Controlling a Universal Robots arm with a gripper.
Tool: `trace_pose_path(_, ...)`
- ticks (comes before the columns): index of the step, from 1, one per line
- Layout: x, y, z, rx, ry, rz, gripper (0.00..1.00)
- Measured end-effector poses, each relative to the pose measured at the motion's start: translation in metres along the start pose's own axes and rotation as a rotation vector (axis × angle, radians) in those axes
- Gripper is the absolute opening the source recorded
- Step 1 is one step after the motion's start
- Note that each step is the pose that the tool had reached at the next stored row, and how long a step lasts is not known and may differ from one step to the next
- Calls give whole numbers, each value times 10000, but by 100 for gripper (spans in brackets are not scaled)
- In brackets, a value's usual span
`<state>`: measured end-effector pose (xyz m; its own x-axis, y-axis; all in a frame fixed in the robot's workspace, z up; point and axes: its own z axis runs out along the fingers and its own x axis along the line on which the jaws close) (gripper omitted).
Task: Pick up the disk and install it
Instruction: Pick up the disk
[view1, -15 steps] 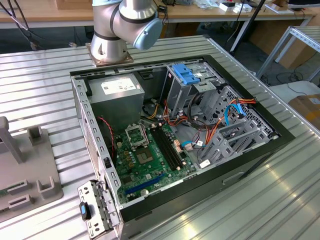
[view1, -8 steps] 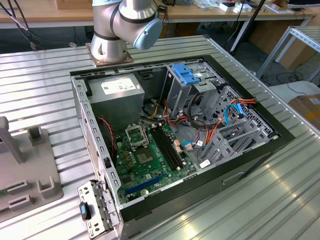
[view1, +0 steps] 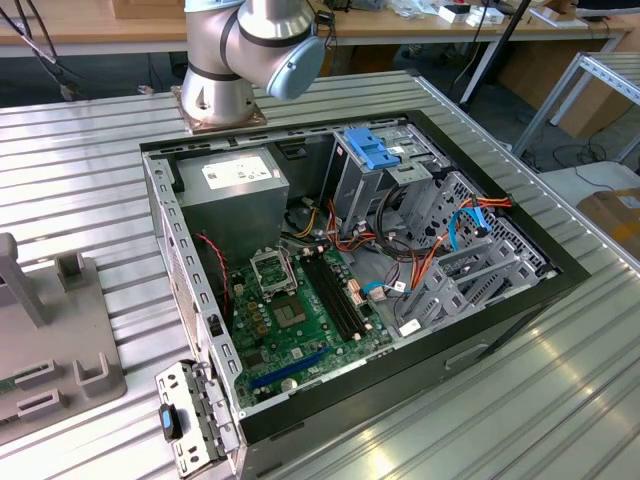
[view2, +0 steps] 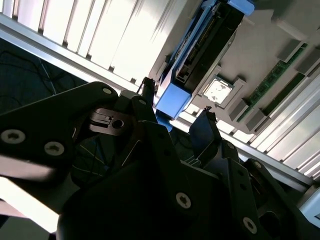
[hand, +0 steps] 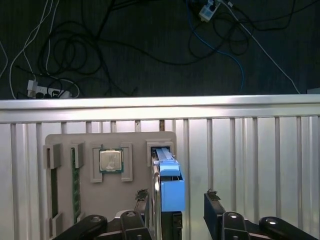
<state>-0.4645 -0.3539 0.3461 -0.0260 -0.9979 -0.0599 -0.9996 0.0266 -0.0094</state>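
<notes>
On the grey fixture tray, the disk stands on edge in its slot, its bright blue side rail facing up toward the wrist cameras and its dark body dropping away below. Beside it on the same tray sit a square processor chip in its own recess and a green memory stick in a long slot. The gripper hangs right over the disk with its black fingers spread wide, one on either side of the rail, gripping nothing. In both wrist views the disk sits off-centre in that gap, just beside one finger and clearly apart from the other; whether the near finger touches the rail I cannot tell. That offset is what would worry me: if the jaws close as they stand, the near finger could meet the rail first and shove or tip the disk in its slot, and a tilted disk may bind against the slot walls on the way out. A hold on smooth plastic alone could also slip. Further off, on the ribbed aluminium table, the open computer case waits, and the orange cables draped near its grey drive cage look liable to snag a disk brought in carelessly.
</notes>
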Motion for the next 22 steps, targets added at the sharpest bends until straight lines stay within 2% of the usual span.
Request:
trace_pose_path(3, 2, 0, 40, -1, 0, 1, 56)
trace_pose_path(7, 60, 0, 72, 3, -2, 0, 56)
trace_pose_path(10, 72, 1, 137, -2, 1, 1, 56)
trace_pose_path(12, 73, 1, 139, -1, 0, 0, 56)
trace_pose_path(15, 75, 1, 176, 1, -4, 0, 56)
trace_pose_path(22, 76, 1, 195, 0, -4, 0, 56)
